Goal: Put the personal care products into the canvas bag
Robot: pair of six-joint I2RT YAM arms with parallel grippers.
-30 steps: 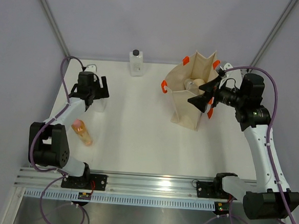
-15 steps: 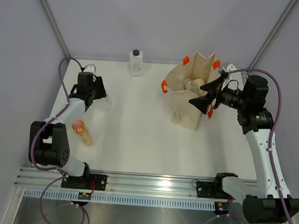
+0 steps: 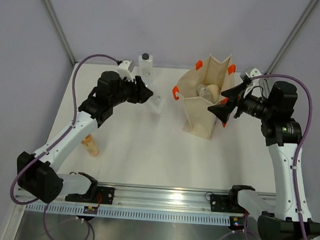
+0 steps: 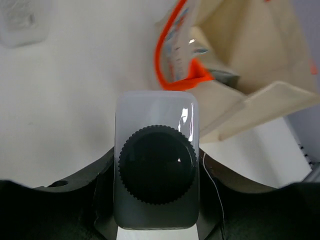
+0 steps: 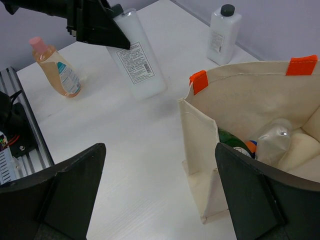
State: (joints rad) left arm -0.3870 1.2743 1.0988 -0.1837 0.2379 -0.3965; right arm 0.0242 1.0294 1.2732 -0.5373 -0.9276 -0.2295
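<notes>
My left gripper (image 3: 145,93) is shut on a clear bottle (image 3: 156,104) with a black cap, held tilted above the table just left of the canvas bag (image 3: 198,116). In the left wrist view the cap (image 4: 156,164) sits between the fingers, with the bag's orange handle (image 4: 172,75) beyond. The open right gripper (image 3: 227,103) hovers at the bag's right side, holding nothing. Inside the bag (image 5: 199,145) lie a green bottle (image 5: 231,141), a clear one (image 5: 270,141) and a cream one (image 5: 301,145). A peach bottle (image 3: 90,144) stands at the left. Another clear black-capped bottle (image 3: 145,68) stands at the back.
The left arm reaches across the table's left half, partly over the peach bottle (image 5: 56,70). The rail (image 3: 160,196) with both arm bases runs along the near edge. Grey walls and slanted frame posts close in the back and sides.
The left gripper shut on the clear bottle at the table's left, lifted it and carried it right toward the bag. The right gripper drifted slightly right and stayed open.
</notes>
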